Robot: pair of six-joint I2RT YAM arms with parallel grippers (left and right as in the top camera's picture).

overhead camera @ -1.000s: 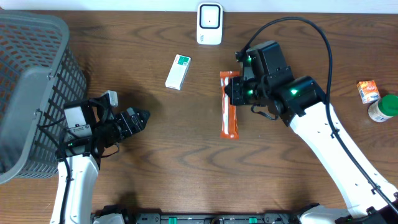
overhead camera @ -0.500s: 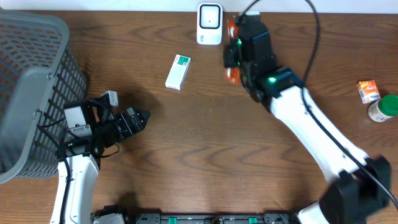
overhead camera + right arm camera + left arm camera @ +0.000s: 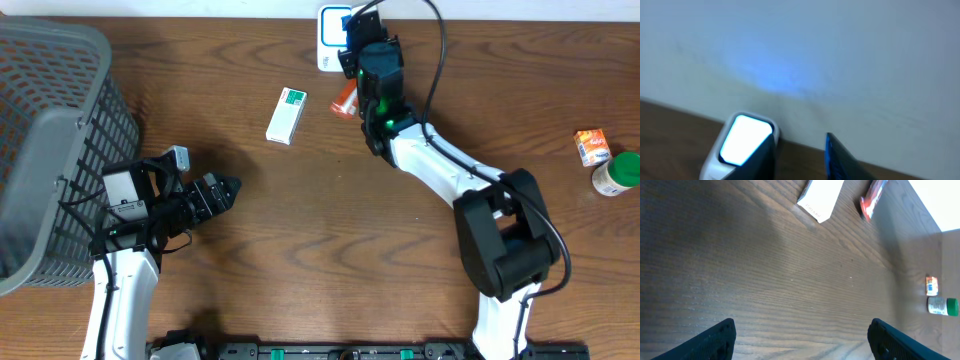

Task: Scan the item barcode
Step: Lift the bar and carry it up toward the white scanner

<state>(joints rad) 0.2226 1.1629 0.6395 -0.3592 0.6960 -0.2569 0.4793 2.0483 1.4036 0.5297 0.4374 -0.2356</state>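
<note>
Overhead view of a brown table. The right gripper point(image 3: 350, 25) reaches to the 12 o'clock edge and hangs right at the white scanner point(image 3: 327, 50), whose window glows. In the wrist view its fingers sit narrowly apart with only wall between them, holding nothing.

The orange snack packet point(image 3: 345, 100) is on or just above the table, just toward 6 o'clock from the scanner and half hidden under the right arm. A white box point(image 3: 286, 115) lies near it at 9 o'clock. The packet is blurred, but its long axis seems to run from 1 o'clock to 7 o'clock, upper end toward the scanner.

The left gripper point(image 3: 225, 190) idles at 9 o'clock, fingers wide and empty.

The step in hand looks like presenting the barcode. Next, the right arm likely needs to regrip the packet and turn its barcode face toward the window.
</note>
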